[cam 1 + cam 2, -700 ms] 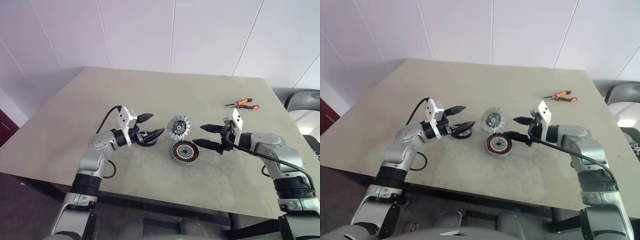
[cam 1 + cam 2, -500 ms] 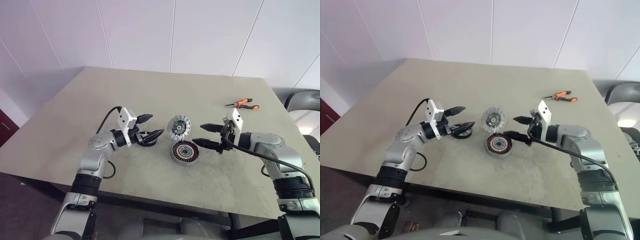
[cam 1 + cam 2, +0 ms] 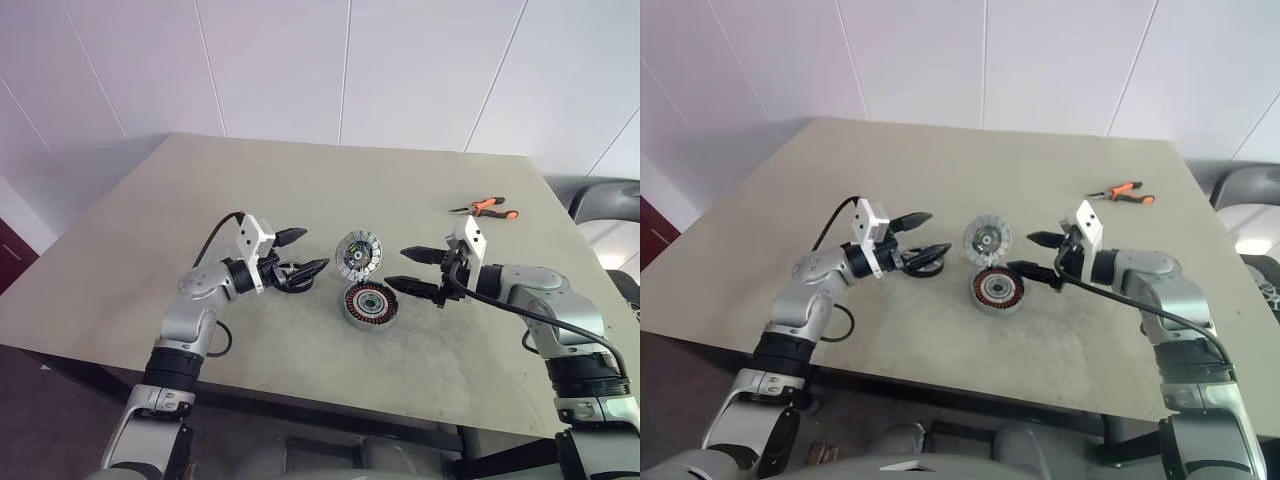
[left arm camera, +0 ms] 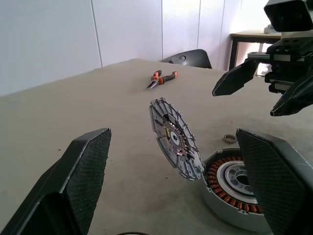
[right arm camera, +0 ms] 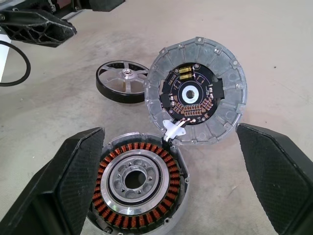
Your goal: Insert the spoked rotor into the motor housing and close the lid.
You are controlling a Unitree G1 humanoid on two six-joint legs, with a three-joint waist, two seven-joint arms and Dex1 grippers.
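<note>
Nothing is done yet: the spoked rotor (image 5: pixel 122 81) lies on the table (image 3: pixel 300 180) beside the open motor housing (image 3: pixel 369 303) (its lid (image 3: pixel 358 253) stands propped up). The left gripper (image 3: pixel 308 252) and right gripper (image 3: pixel 398 269) are both spread wide and empty.

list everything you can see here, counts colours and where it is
table: one, beige, under everything
motor housing: one, silver-grey with copper windings, table centre, lying open
lid: one, silver-grey with dark circuit centre, standing tilted at the housing's far edge
spoked rotor: one, black ring with silver spokes, flat on the table left of the lid
pliers: one, orange-handled, far right of the table
chair: one, dark, beyond the table's right corner
left gripper: one, black, jaws open, above the rotor
right gripper: one, black, jaws open, right of the housing
</note>
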